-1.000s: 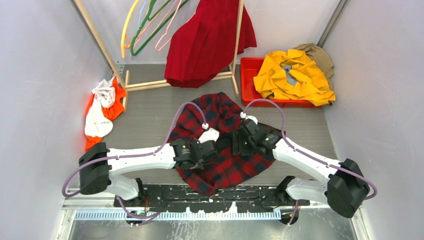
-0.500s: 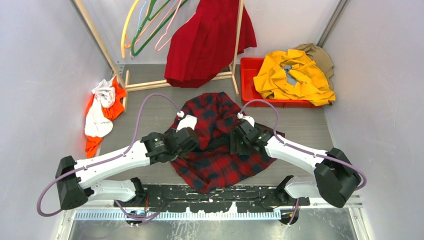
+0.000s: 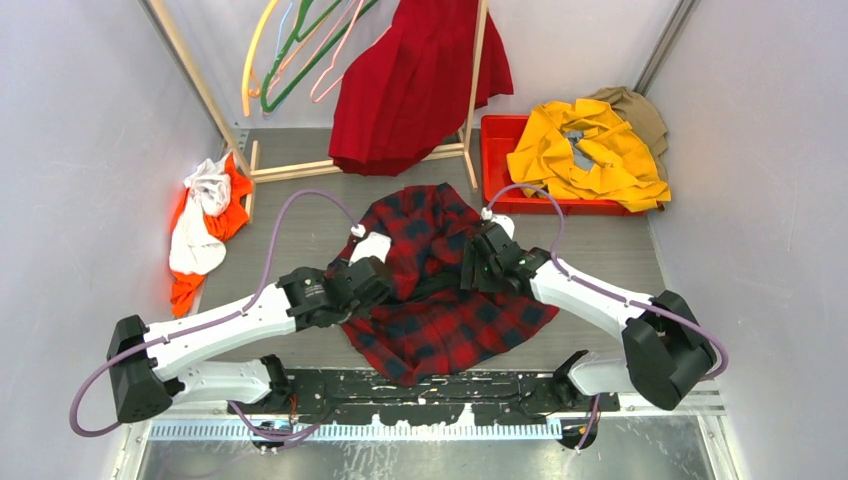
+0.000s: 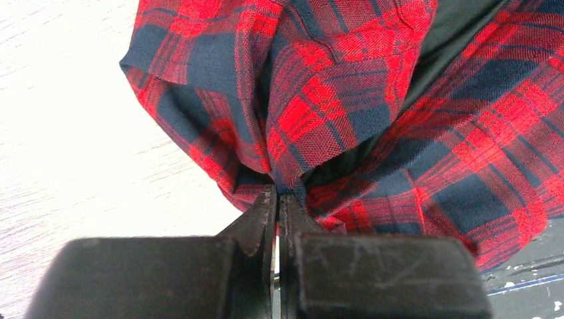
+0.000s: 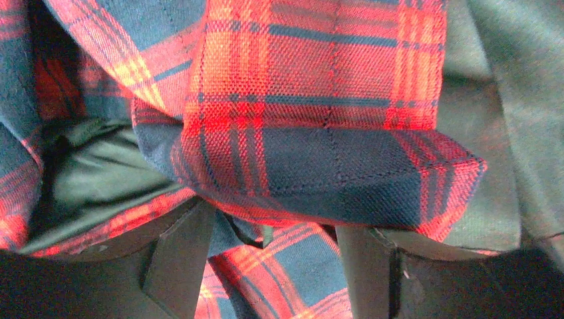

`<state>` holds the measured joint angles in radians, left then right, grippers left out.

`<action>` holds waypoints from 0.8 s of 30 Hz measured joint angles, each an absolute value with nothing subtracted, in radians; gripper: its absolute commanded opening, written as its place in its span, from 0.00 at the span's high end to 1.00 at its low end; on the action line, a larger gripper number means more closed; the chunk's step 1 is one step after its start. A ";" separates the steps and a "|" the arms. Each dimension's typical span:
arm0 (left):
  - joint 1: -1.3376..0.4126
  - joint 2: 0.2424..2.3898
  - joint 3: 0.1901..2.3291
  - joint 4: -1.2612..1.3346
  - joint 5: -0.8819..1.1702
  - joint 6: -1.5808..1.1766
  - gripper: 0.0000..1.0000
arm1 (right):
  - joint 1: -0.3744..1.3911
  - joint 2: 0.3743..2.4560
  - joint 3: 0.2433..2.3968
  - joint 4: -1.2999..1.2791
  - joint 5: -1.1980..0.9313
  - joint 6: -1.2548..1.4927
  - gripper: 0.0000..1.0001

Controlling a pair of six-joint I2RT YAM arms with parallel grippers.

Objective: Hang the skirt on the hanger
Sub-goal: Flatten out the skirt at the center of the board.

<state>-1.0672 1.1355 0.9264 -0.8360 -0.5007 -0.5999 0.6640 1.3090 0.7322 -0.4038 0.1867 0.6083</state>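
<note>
Our left fingers (image 4: 261, 222) are squeezed shut on a fold of the plaid skirt (image 4: 372, 100). Our right fingers (image 5: 179, 259) stand wide apart, with cloth lying loose between them and nothing pinched. They were closer together a moment ago, so we think they are opening to take hold, and our left arm has pulled the skirt a little to the left. This is the cloth we need. A red garment hangs on the wooden rack (image 3: 300, 168) at the back of the grey bench (image 3: 290, 225), near the hanger (image 3: 250, 62). White walls stand all around.
</note>
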 measured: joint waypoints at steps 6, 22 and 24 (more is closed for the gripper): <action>-1.062 1.130 0.926 -0.837 -0.499 -0.594 1.00 | 0.635 1.361 0.759 -0.374 0.184 0.592 0.35; -1.051 1.129 0.926 -0.839 -0.495 -0.582 1.00 | 0.706 1.345 0.669 -0.292 0.191 0.659 0.39; -1.050 1.129 0.926 -0.839 -0.494 -0.576 1.00 | 0.734 1.328 0.658 -0.282 0.216 0.675 0.42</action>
<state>-1.0500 1.1286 0.9257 -0.8394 -0.4942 -0.5758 0.7341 1.3277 0.6579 -0.2817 0.2157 0.6754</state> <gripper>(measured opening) 0.009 0.614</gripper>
